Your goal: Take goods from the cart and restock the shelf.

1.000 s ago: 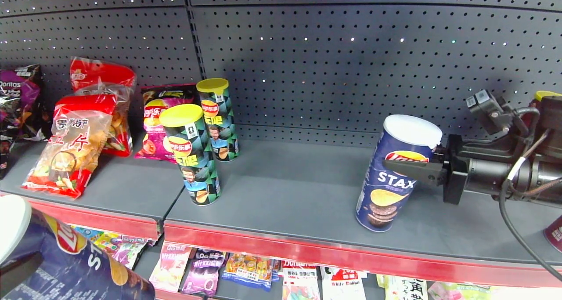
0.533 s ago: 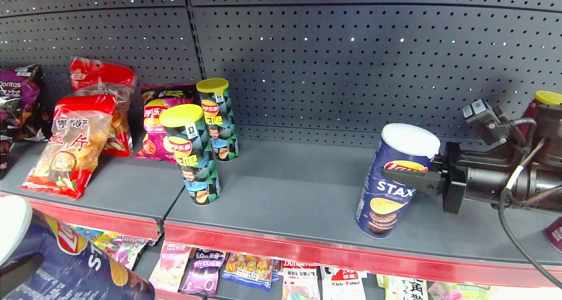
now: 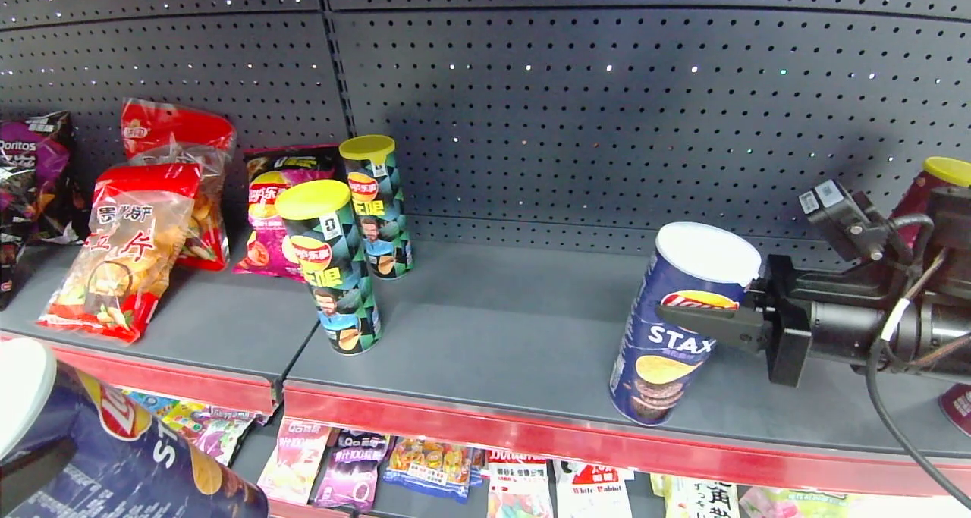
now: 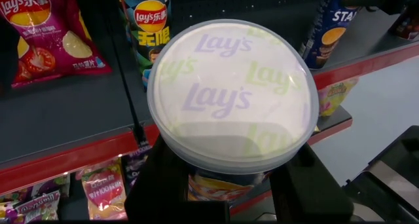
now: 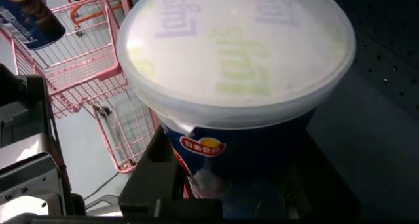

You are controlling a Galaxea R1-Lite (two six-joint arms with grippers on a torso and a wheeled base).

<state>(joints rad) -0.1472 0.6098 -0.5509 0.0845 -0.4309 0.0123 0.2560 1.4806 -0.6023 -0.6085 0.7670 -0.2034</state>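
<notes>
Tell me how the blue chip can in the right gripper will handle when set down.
Tall, narrow and leaning in the right gripper, the blue chip can probably tips easily. Round-bodied, it would likely roll if toppled, and its base is near the front edge of the shelf.

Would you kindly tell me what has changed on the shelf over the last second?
The right gripper, shut on the blue can, has lowered it slightly, toward the front edge of the shelf; the can remains tilted and has not been let go. The left gripper still holds the second blue can where it was. The yellow-lidded cans and snack bags have not moved.
</notes>
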